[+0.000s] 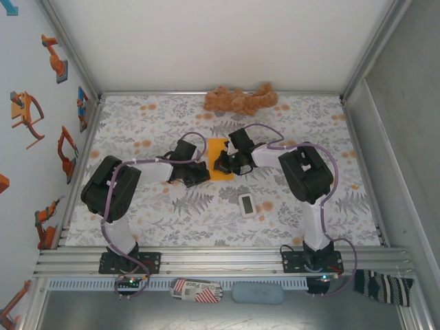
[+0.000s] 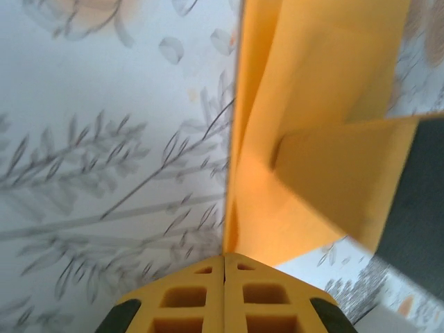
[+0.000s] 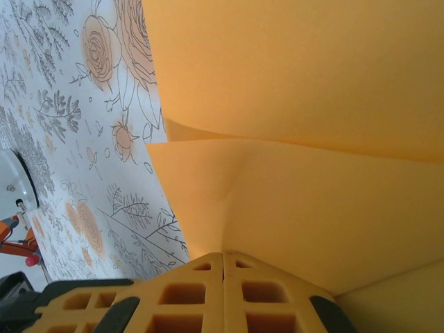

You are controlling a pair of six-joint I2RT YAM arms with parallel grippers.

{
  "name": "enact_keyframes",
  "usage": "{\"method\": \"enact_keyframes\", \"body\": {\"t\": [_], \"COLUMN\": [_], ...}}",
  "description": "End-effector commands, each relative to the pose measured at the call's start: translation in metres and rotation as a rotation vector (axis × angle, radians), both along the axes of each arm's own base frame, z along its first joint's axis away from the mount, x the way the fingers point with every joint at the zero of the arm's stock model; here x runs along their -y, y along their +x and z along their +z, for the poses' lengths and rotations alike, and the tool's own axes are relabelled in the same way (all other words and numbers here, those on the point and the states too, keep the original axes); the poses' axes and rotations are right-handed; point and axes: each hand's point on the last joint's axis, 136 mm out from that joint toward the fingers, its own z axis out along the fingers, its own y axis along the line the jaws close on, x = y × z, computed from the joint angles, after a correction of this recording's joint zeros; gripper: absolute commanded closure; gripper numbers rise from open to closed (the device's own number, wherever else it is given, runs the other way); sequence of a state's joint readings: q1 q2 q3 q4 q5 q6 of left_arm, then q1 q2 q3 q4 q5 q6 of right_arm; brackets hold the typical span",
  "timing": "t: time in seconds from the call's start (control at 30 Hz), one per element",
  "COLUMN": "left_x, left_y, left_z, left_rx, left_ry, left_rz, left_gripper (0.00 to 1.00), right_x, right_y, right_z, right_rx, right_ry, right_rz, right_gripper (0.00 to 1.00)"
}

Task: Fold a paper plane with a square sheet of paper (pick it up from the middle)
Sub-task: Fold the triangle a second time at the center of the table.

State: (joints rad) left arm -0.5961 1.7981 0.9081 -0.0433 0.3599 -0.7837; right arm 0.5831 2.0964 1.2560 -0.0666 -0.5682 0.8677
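Mid-table on the floral table (image 1: 172,213), I see my left gripper (image 2: 224,258) and right gripper (image 3: 223,255) each pinched tight on an edge of the creased orange square sheet of paper (image 1: 217,150) between them, near a brown plush toy (image 1: 240,100).

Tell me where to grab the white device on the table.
Pinch the white device across its two long edges, coming straight down from above: it lies flat on the table, with free room along both edges.
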Motion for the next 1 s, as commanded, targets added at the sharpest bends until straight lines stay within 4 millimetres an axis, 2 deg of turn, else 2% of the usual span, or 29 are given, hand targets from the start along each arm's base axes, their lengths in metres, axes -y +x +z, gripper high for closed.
{"method": "enact_keyframes", "body": {"t": [0.0, 0.1, 0.17, 0.3, 0.37, 0.67, 0.83, 0.97], "left_x": [-0.014, -0.002, 0.009, 0.029, 0.032, 0.017, -0.003, -0.013], "left_y": [-0.016, 0.0, 0.008, 0.01, 0.01, 0.012, -0.002, -0.018], "left_z": [0.011, 0.035, 0.042, 0.027, 0.018, -0.008, -0.024, -0.021], "left_rx": [-0.005, 0.065, 0.08, 0.025, 0.009, -0.012, -0.056, -0.079], "left_ry": [0.063, 0.002, -0.046, -0.082, -0.073, 0.004, 0.019, -0.018], "left_rz": [-0.037, -0.029, -0.02, -0.026, -0.022, 0.018, 0.058, 0.079], "left_gripper": [1.0, 1.0, 1.0, 1.0, 1.0, 1.0, 1.0, 1.0], "right_x": [0.036, 0.036, 0.036, 0.036, 0.036, 0.036, 0.036, 0.037], "right_y": [-0.023, -0.022, -0.021, -0.022, -0.021, -0.021, -0.022, -0.023], "right_z": [-0.061, -0.061, -0.06, -0.061, -0.06, -0.061, -0.061, -0.062], "right_rx": [-0.126, -0.127, -0.126, -0.127, -0.126, -0.125, -0.128, -0.13], "right_ry": [-0.192, -0.193, -0.192, -0.192, -0.191, -0.191, -0.194, -0.195], "right_rz": [-0.061, -0.062, -0.064, -0.063, -0.062, -0.062, -0.063, -0.06], "right_gripper": [1.0, 1.0, 1.0, 1.0, 1.0, 1.0, 1.0, 1.0]}}
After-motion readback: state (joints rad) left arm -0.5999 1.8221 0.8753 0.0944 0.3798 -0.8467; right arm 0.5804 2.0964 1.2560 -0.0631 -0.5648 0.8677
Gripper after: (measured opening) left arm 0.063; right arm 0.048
